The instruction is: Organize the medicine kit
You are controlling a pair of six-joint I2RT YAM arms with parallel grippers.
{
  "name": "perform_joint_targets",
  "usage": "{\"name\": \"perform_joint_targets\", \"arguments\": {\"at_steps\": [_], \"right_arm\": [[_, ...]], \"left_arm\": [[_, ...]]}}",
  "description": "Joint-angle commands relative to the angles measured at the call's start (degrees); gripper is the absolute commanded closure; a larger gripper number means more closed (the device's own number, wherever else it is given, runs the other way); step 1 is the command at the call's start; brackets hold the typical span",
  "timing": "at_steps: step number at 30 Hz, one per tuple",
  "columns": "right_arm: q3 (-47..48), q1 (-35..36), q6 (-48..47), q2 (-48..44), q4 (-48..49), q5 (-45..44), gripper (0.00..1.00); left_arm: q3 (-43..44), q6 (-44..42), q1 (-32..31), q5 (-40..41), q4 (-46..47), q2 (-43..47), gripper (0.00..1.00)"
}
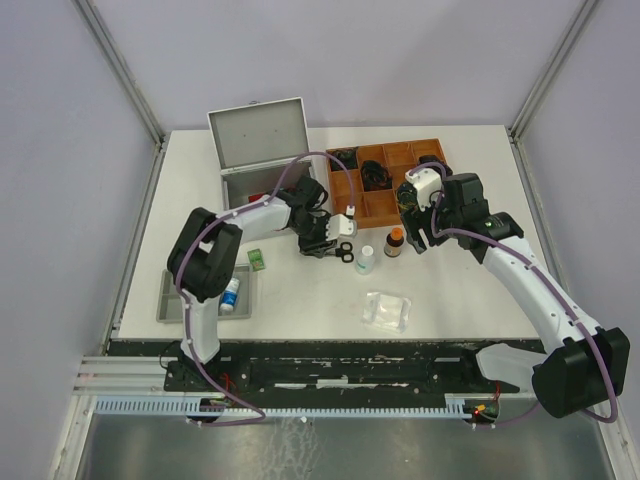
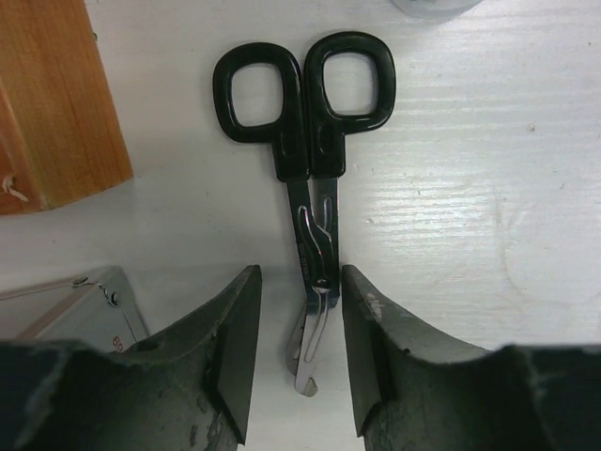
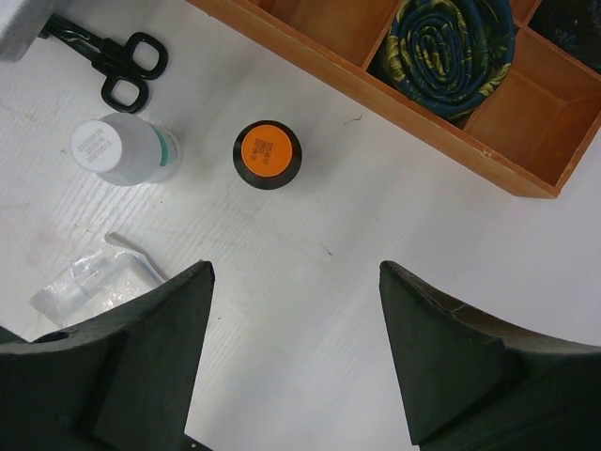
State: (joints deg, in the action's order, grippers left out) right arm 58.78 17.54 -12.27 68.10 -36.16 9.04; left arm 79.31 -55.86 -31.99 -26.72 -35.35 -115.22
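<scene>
The medicine kit (image 1: 258,135) is a silver-grey metal case standing at the back left with its lid raised; one corner (image 2: 94,305) shows in the left wrist view. Black-handled scissors (image 2: 310,141) lie flat on the table (image 1: 300,300), handles pointing away from the left wrist. My left gripper (image 2: 300,274) straddles their blades, closing, with a small gap on each side. From above, the left gripper (image 1: 322,245) is just left of the scissors' handles. My right gripper (image 1: 420,238) hangs wide open over bare table (image 3: 296,268), with nothing between its fingers.
A brown wooden compartment tray (image 1: 385,205) sits at the back, holding a dark rolled bandage (image 3: 455,47). An orange-capped brown bottle (image 3: 268,155), a white bottle (image 3: 117,150) and a clear plastic packet (image 1: 387,311) lie nearby. A grey tray (image 1: 170,300) and a small green box (image 1: 257,259) are left.
</scene>
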Motion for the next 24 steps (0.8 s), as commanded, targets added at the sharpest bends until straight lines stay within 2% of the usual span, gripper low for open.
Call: {"name": "perform_joint_targets", "arguments": {"at_steps": [1, 10, 24], "right_arm": [[2.6, -0.1, -0.5, -0.7, 0.7, 0.5, 0.2], [2.6, 0.0, -0.4, -1.0, 0.6, 0.7, 0.2], [2.7, 0.0, 0.1, -1.3, 0.4, 2.4, 0.2]], "left_arm": [[-5.3, -1.7, -0.5, 5.9, 1.5, 2.0, 0.57], [-8.8, 0.9, -0.6, 8.1, 1.8, 3.3, 0.76], [-21.0, 9.0, -0.6, 11.9, 6.2, 15.7, 0.87]]}}
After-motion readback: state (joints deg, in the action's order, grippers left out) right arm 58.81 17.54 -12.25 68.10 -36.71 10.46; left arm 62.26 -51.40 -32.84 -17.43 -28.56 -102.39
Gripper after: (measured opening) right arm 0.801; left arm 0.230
